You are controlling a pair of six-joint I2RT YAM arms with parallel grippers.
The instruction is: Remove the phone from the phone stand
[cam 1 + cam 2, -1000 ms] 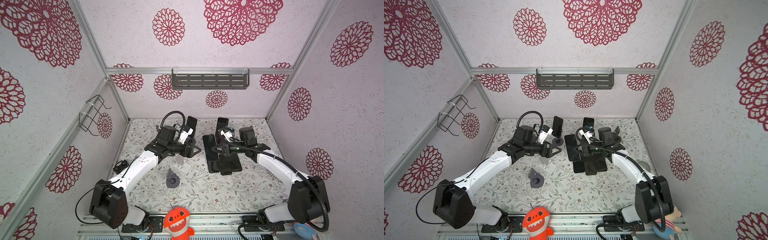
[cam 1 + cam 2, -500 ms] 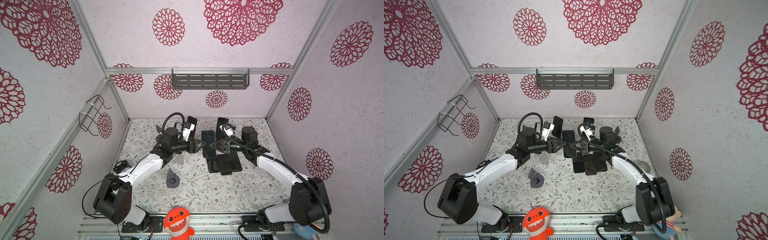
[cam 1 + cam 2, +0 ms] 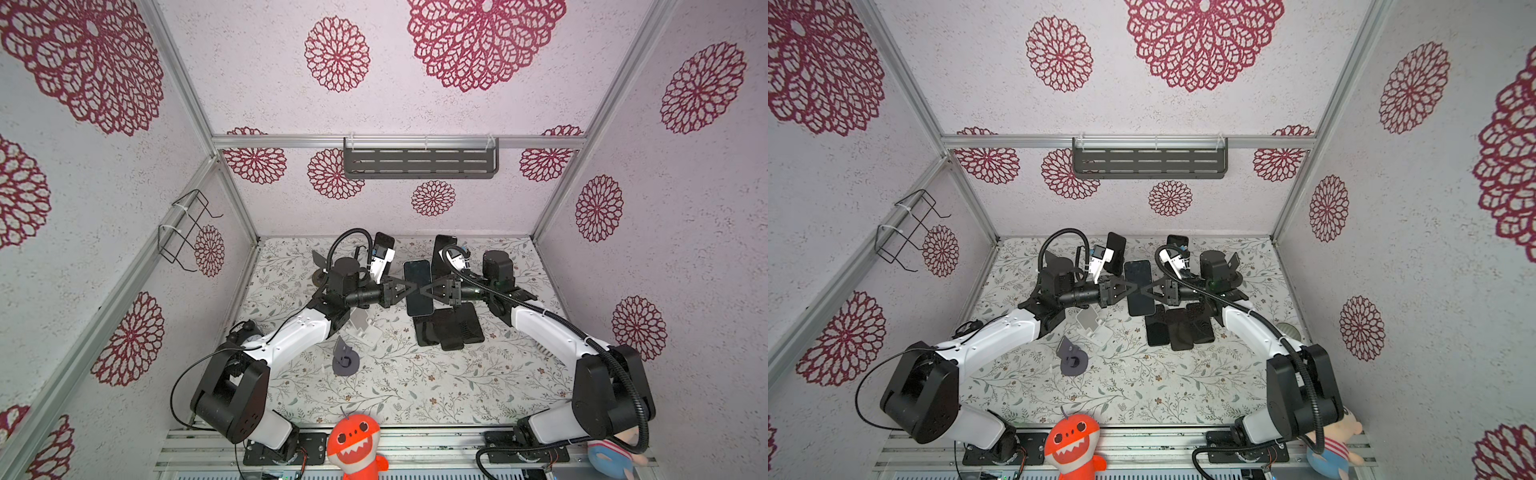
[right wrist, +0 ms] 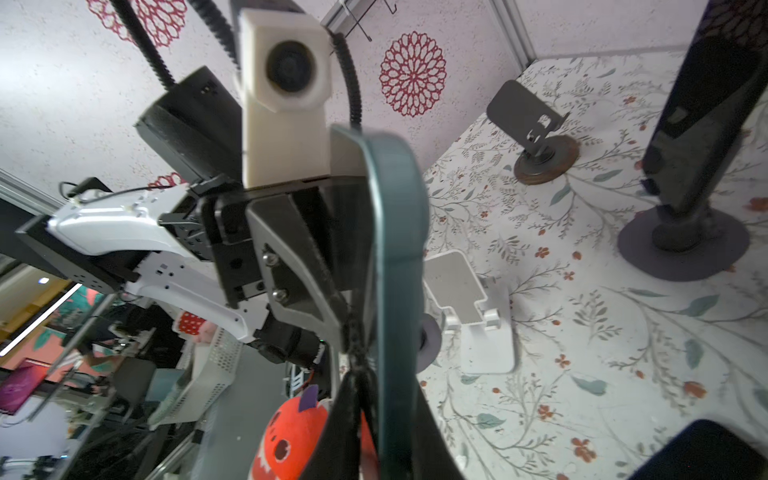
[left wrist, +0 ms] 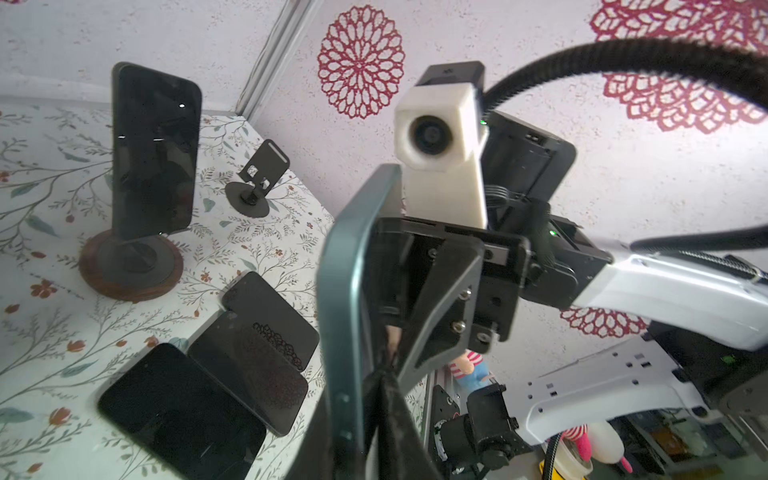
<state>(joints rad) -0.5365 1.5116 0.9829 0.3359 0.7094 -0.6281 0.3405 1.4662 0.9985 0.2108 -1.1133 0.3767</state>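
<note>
In both top views the dark phone with a teal rim (image 3: 417, 270) (image 3: 1138, 272) hangs above the flowered table (image 3: 415, 386) between the left gripper (image 3: 413, 287) and the right gripper (image 3: 424, 289), not touching the white plastic phone stand (image 3: 363, 326) nearby. In the left wrist view the jaws of the right gripper (image 5: 380, 361) are narrow and clamp one long edge. In the right wrist view the left gripper (image 4: 357, 328) pinches the opposite edge.

Overhead pair plus wrist cameras
Both top views look down on the table (image 3: 415, 386); wrist views face each other across the phone (image 5: 343, 299), close.
</note>
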